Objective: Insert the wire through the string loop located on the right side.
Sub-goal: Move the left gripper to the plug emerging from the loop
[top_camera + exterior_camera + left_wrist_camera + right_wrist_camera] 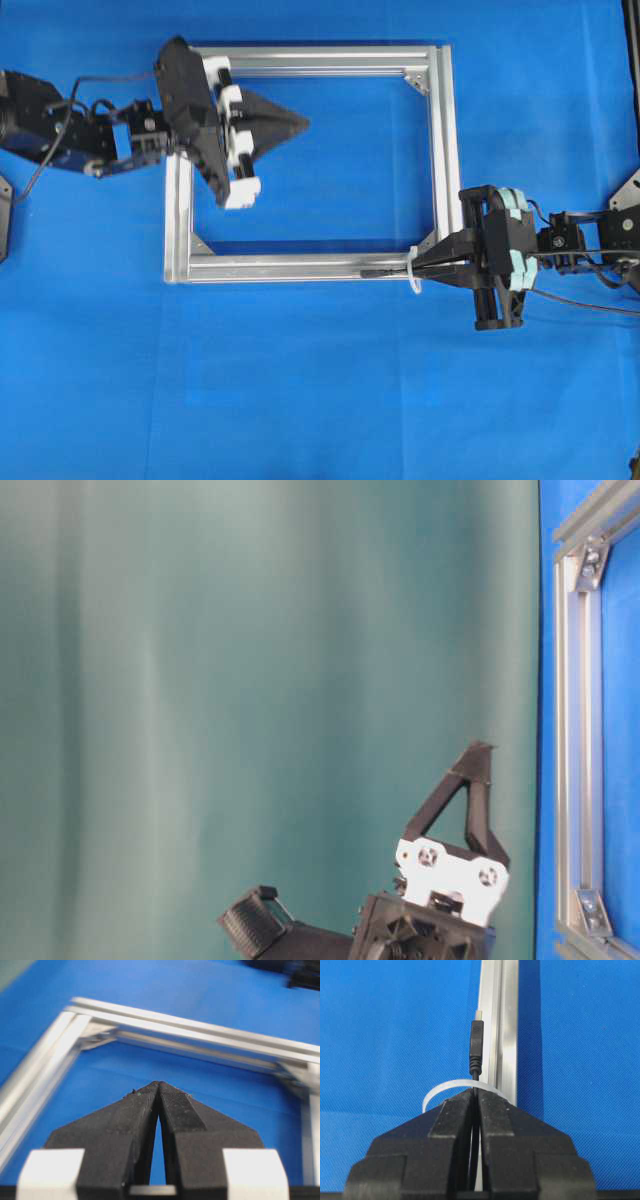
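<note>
The silver frame [445, 150] lies flat on the blue cloth. The white string loop [413, 272] sits on its near rail by the right corner. My right gripper [420, 267] is shut on the thin black wire [385, 271], fingertips right at the loop. In the right wrist view the wire's plug [476, 1045] sticks out beyond the string loop [440, 1091], which arches over the gripper [475, 1092]; the wire runs under that arch, beside the rail [500, 1020]. My left gripper [303, 122] hovers inside the frame's upper left, shut and holding nothing [158, 1083].
Blue cloth covers the table all round the frame. Metal corner brackets [415, 80] sit in the frame's corners. The table-level view shows the left gripper [478, 750] beside the frame rail [568, 730] against a green backdrop. A thin cable [590, 302] trails right from the right arm.
</note>
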